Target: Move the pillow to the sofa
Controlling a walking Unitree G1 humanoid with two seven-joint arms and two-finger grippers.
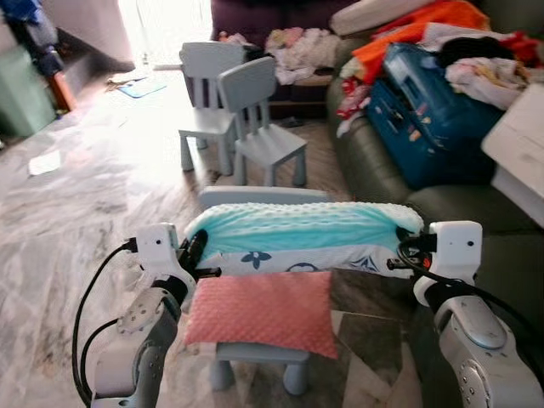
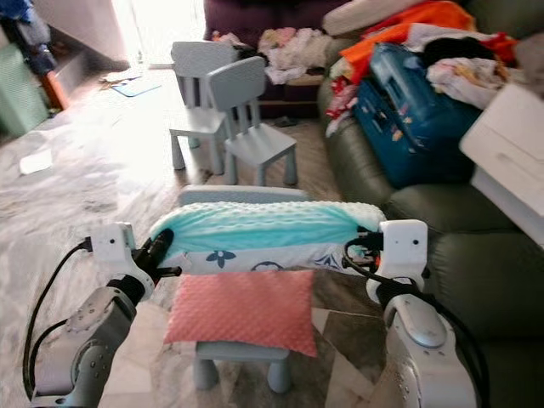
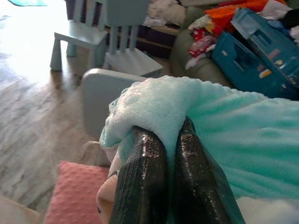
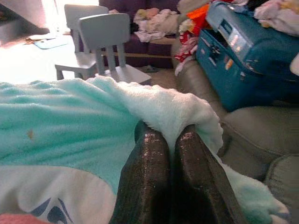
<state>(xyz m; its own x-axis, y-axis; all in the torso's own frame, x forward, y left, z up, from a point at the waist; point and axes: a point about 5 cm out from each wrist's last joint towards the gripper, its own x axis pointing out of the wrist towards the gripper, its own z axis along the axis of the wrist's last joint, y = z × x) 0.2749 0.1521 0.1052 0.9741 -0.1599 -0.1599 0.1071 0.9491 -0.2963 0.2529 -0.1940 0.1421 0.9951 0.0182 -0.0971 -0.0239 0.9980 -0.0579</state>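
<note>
Turquoise pillow [image 1: 302,229], held level above a pink cushion [image 1: 263,310] on a small chair [image 1: 255,353]. Its long axis runs crosswise between the hands: left hand [image 1: 197,251] clamped on one end, right hand [image 1: 406,246] on the other. The sofa [image 1: 442,208] lies to the right, nearer the right arm.

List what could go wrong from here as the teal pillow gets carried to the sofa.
1. Each tool, left tool and right tool, pinches only a corner of the teal pillow; the fabric could slip out.
2. The pink pillow lies just beneath and might get dragged off the small chair.
3. The sofa is piled with a blue suitcase and clothes, leaving little room.
</note>
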